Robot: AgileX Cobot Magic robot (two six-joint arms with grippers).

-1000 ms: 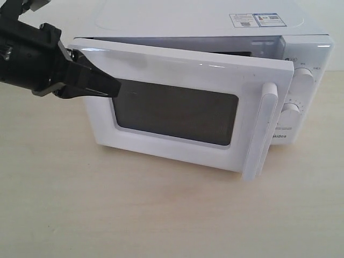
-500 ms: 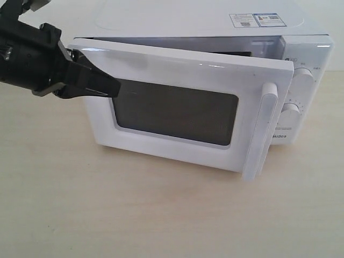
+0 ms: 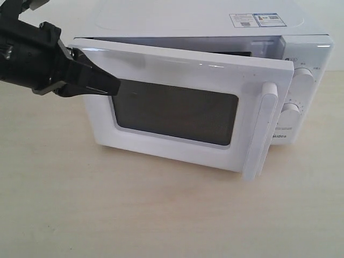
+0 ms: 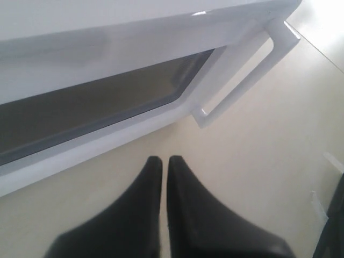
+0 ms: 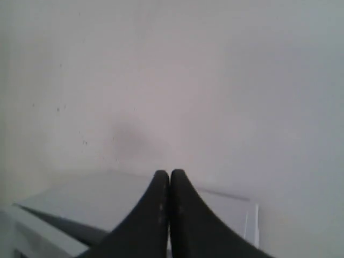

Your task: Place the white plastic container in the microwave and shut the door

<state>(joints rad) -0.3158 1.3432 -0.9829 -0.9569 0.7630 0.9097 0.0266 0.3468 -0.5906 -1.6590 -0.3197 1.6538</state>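
The white microwave (image 3: 199, 21) stands at the back of the table with its door (image 3: 161, 67) ajar, swung most of the way towards the body. The dark window (image 3: 177, 110) and the bar handle (image 3: 263, 129) face forward. My left gripper (image 3: 114, 87) is shut and empty, its black tips in front of the door on the hinge side. In the left wrist view the gripper (image 4: 164, 159) points along the door (image 4: 107, 48) towards the handle (image 4: 247, 70). The right gripper (image 5: 170, 173) is shut and empty, facing a pale wall. The white plastic container is hidden.
Two round dials (image 3: 303, 80) sit on the microwave's right panel, and stickers (image 3: 255, 20) lie on its top. The light wooden table (image 3: 161, 215) stretches in front of the door. The right arm does not show in the exterior view.
Hardly anything differs: my left gripper has stayed where it was, and the door stands at almost the same angle.
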